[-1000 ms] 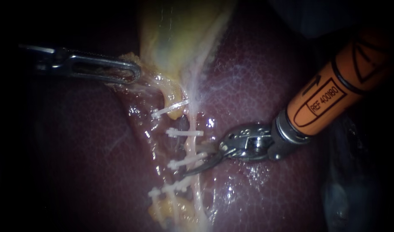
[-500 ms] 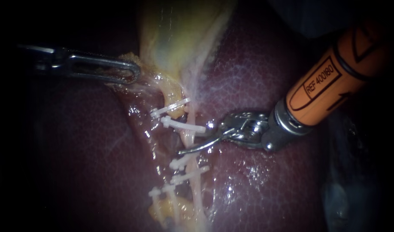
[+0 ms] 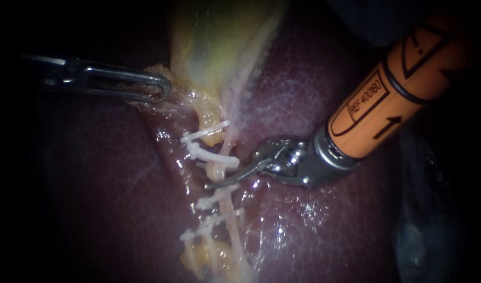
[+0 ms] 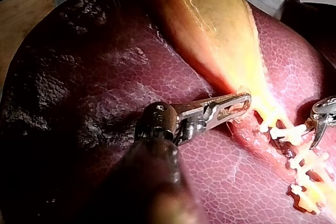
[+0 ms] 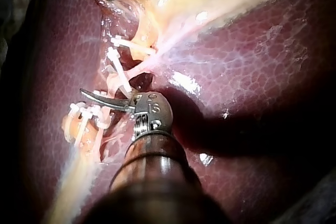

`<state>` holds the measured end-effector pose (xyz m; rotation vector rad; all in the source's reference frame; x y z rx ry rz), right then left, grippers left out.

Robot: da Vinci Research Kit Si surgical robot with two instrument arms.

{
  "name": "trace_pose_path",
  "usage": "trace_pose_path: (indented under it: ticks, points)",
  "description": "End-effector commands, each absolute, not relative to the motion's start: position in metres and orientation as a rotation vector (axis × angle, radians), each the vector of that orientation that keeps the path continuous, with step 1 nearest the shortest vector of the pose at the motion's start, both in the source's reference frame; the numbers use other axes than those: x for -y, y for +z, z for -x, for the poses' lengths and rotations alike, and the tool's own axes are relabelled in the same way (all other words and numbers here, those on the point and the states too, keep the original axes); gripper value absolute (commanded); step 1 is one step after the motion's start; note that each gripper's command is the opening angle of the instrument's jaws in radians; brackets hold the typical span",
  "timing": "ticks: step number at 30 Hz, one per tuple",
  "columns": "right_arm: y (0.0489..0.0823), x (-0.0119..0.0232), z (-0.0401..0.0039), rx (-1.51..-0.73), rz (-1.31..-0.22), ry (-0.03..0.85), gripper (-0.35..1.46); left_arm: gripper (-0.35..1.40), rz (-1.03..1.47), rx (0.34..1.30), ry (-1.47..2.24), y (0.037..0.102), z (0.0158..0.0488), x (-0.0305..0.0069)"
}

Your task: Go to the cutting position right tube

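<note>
Left pincer (image 3: 159, 89) pinching gallbladder (image 3: 219, 42) edge. Right pincer (image 3: 211, 184), spread, lies across pale right tube (image 3: 218, 171) between white clips (image 3: 211, 157).

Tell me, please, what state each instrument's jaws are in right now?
Left instrument: shut on the edge of the gallbladder.
Right instrument: blades open, one in front of the pale tube and one behind it.

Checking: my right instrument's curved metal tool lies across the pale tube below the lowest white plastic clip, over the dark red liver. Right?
No. The endoscope view shows the curved metal tool of the right instrument crossing the pale tube between the white plastic clips, two above it and the others below, not below the lowest. It is over the dark red liver.
</note>
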<state>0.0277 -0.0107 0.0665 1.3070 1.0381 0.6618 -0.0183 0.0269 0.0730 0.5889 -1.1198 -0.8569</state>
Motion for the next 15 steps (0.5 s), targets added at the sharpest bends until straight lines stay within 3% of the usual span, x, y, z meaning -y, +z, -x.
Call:
trace_pose_path:
  ticks: [1, 10, 15]
  points:
    - [0.0664, 0.0104, -0.0276, -1.030, -1.311, 0.672, 1.13, -0.35, -0.589, 1.120, -0.857, 0.0731, 0.0183, -0.0269]
    - [0.0666, 0.0104, -0.0276, -1.031, -1.335, 0.700, 1.13, -0.35, -0.592, 1.119, -0.861, 0.0732, 0.0184, -0.0268]
    - [0.0666, 0.0106, -0.0284, -1.147, -1.327, 0.658, 1.08, -0.35, -0.591, 1.119, -0.861, 0.0733, 0.0184, -0.0268]
